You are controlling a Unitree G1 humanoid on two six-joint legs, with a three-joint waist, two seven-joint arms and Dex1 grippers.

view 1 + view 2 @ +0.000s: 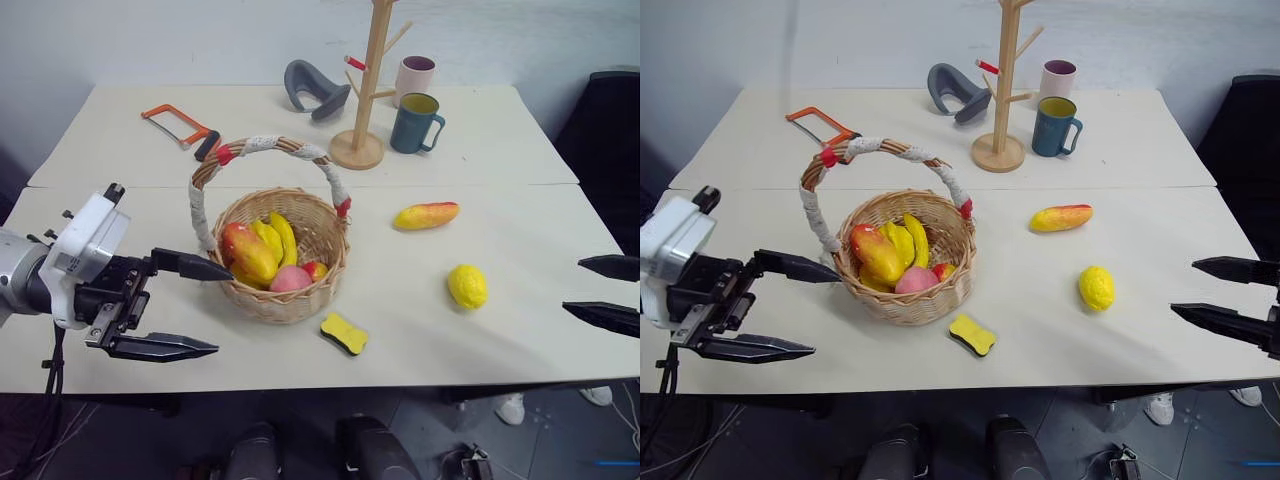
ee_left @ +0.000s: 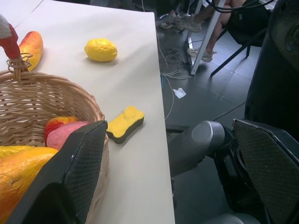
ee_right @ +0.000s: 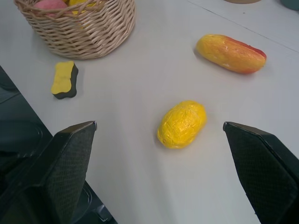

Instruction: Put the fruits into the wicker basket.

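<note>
We see the wicker basket [image 1: 285, 262] holding bananas [image 1: 277, 240] (among other fruit), lemon [image 1: 467, 286] and long mango [image 1: 427, 215] on the tabletop [image 1: 500, 240], left gripper [image 1: 195, 308] and right gripper [image 1: 610, 292] jaws spread, empty.

bright, even light, soft shadows; close foreground perhaps slightly blurred.

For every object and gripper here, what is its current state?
Round wicker basket: upright, holding bananas, mango, peach.
Round yellow lemon: lying on table, outside basket.
Long yellow-orange mango: lying on table, outside basket.
Left gripper: open, empty.
Right gripper: open, empty.
</note>
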